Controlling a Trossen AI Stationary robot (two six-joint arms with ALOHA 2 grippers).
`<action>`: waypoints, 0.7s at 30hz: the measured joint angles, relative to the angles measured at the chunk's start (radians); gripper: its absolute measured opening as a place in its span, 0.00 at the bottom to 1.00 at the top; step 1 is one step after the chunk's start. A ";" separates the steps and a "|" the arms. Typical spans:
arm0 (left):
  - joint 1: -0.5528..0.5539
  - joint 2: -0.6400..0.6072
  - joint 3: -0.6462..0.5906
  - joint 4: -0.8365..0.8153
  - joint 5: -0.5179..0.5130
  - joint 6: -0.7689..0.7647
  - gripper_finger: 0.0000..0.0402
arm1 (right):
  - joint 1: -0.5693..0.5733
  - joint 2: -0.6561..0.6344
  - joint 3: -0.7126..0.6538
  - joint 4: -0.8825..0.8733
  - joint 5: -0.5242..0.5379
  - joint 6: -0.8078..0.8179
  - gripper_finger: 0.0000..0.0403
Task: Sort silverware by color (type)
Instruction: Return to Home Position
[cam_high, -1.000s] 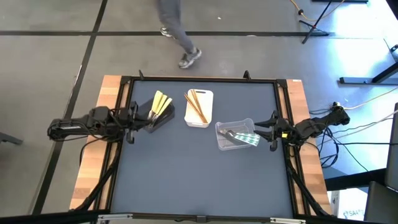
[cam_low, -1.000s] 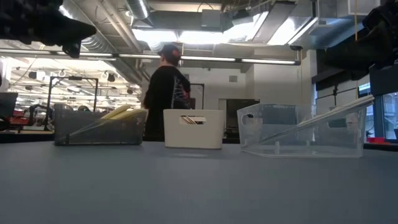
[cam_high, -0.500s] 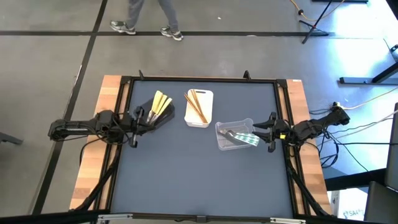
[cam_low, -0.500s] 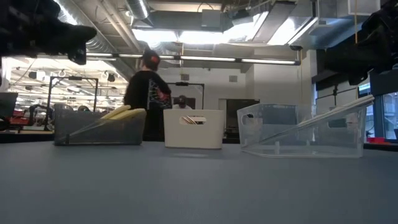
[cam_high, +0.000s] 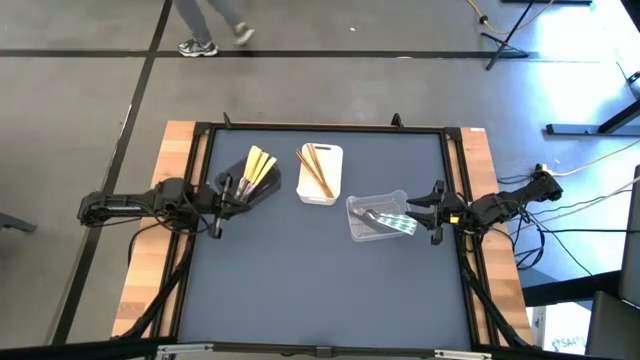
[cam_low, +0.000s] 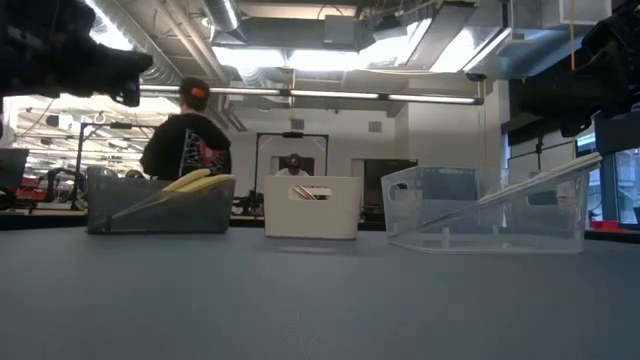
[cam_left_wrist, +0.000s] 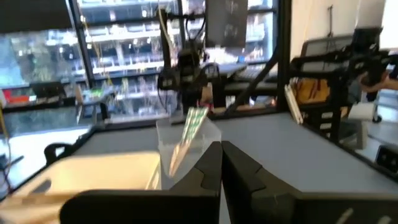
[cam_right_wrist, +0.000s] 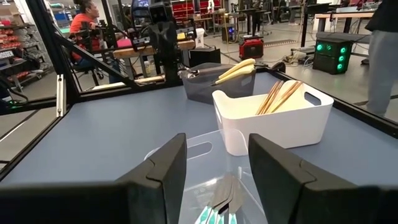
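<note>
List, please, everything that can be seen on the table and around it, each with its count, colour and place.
pale yellow plastic utensils: several, yellow, in the black bin
black rectangular bin: one, black, far left of the table
orange-brown utensils: several, orange-brown, in the white bin
white rectangular bin: one, white, far middle
silver-grey utensils: several, silver-grey, in the clear bin
clear plastic bin: one, transparent, right of the white bin
table: one, dark grey-blue top
person: one, dark top, beyond the table
left gripper: shut, at the black bin
right gripper: open, at the clear bin

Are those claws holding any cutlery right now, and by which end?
Nothing is held: the left gripper is shut empty, the right gripper open and empty.
</note>
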 joint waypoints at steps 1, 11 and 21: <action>0.000 0.000 0.000 -0.020 -0.005 0.000 0.00 | 0.000 0.000 0.000 0.000 0.000 -0.002 0.40; 0.000 0.003 0.000 -0.069 -0.060 -0.024 0.00 | 0.000 0.000 0.000 -0.003 0.000 -0.054 0.40; 0.000 0.003 0.000 -0.074 -0.078 -0.031 0.00 | 0.000 0.000 0.000 -0.004 0.000 -0.054 0.40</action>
